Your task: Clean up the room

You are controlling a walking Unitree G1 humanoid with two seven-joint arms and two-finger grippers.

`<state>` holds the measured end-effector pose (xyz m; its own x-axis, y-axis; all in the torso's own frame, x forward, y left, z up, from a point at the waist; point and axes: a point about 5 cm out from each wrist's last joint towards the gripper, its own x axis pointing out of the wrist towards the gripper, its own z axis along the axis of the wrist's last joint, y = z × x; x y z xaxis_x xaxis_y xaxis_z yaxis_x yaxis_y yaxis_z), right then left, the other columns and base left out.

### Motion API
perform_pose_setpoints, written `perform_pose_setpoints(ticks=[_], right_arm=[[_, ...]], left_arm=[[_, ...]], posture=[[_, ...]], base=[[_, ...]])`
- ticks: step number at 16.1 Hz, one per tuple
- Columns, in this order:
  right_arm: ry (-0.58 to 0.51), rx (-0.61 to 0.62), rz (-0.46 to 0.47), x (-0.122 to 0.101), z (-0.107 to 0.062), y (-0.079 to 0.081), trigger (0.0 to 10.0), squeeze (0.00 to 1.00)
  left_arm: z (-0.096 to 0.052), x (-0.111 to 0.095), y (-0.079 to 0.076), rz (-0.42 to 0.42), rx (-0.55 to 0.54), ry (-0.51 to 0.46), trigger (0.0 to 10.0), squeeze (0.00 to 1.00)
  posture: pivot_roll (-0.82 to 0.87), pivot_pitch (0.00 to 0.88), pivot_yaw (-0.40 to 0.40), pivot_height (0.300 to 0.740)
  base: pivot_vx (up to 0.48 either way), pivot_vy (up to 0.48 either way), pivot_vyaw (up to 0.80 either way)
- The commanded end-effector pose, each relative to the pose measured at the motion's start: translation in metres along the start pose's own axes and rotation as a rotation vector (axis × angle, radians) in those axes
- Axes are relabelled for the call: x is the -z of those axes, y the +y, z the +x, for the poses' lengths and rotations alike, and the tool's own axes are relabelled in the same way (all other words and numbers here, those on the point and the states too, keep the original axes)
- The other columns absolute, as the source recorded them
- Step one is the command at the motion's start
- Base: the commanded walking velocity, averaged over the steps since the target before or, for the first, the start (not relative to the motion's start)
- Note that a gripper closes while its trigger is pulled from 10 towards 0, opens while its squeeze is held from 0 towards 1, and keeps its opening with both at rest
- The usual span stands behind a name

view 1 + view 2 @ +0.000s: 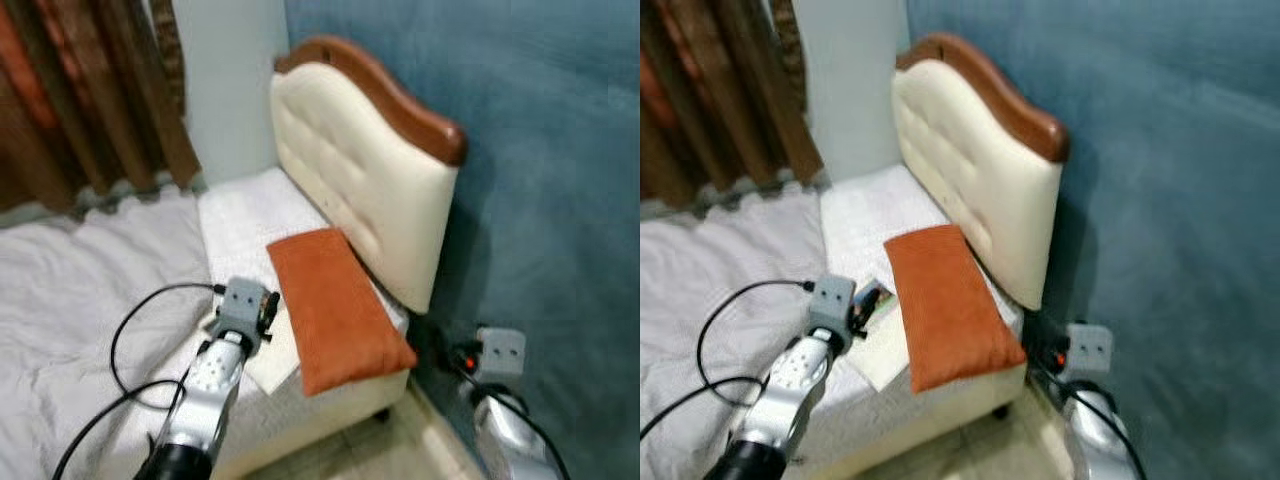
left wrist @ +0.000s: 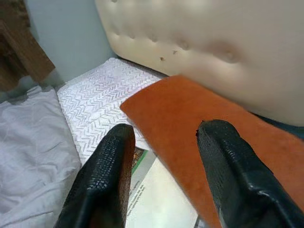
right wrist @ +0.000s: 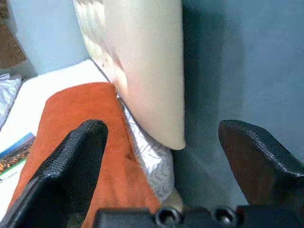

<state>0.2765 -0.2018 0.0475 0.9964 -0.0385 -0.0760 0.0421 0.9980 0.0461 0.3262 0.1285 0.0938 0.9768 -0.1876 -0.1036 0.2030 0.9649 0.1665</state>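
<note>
An orange pillow [image 1: 337,305] lies on the bed [image 1: 90,290], its long side running along the foot of the cream tufted headboard [image 1: 355,170], which has a brown wooden top rail and stands at about 1 o'clock from the pillow. The bare white patterned mattress shows at the pillow's 11 o'clock, reaching toward the corner by the brown curtain [image 1: 90,90]. A magazine [image 1: 878,335] with a pale cover and a colourful picture lies on the bed at the orange pillow's 8 o'clock, its edge tucked just beside or under the pillow; which one cannot be told.

The left gripper [image 2: 164,166] hangs over the magazine and the near edge of the orange pillow, its two black fingers [image 2: 107,175] spread apart with nothing between them. A black cable [image 1: 130,340] loops over the grey bedsheet at the left arm's 9 o'clock.

The right gripper [image 3: 164,156] is beside the bed's corner, at the pillow's 4 o'clock, in front of the blue wall [image 1: 560,180], its fingers spread wide and empty.
</note>
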Motion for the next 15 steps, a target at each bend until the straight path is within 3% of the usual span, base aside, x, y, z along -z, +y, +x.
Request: perform_pose_setpoints(ticks=[1,6,11,15], right_arm=[[0.019,-0.04,0.006,0.003,-0.002,0.009,10.0,0.0],[0.035,-0.097,-0.034,0.002,-0.002,0.01,10.0,0.0],[0.082,-0.051,-0.033,0.011,-0.012,0.005,10.0,0.0],[0.112,-0.066,-0.04,0.014,-0.006,0.015,10.0,0.0]], left_arm=[[-0.003,0.009,0.005,0.013,-0.016,0.032,10.0,0.0],[-0.006,0.019,-0.001,-0.024,-0.022,0.042,10.0,0.0],[-0.019,0.025,0.004,-0.01,-0.03,0.012,10.0,0.0],[-0.015,0.021,0.003,0.011,-0.036,0.0,10.0,0.0]], posture=[[-0.1,0.0,0.04,0.74],[-0.09,0.0,0.019,0.74],[-0.06,0.0,-0.004,0.74],[-0.05,0.0,-0.002,0.736]], base=[[0.0,-0.48,0.61],[0.0,-0.48,0.59],[0.0,0.0,0.23],[0.0,0.0,0.0]])
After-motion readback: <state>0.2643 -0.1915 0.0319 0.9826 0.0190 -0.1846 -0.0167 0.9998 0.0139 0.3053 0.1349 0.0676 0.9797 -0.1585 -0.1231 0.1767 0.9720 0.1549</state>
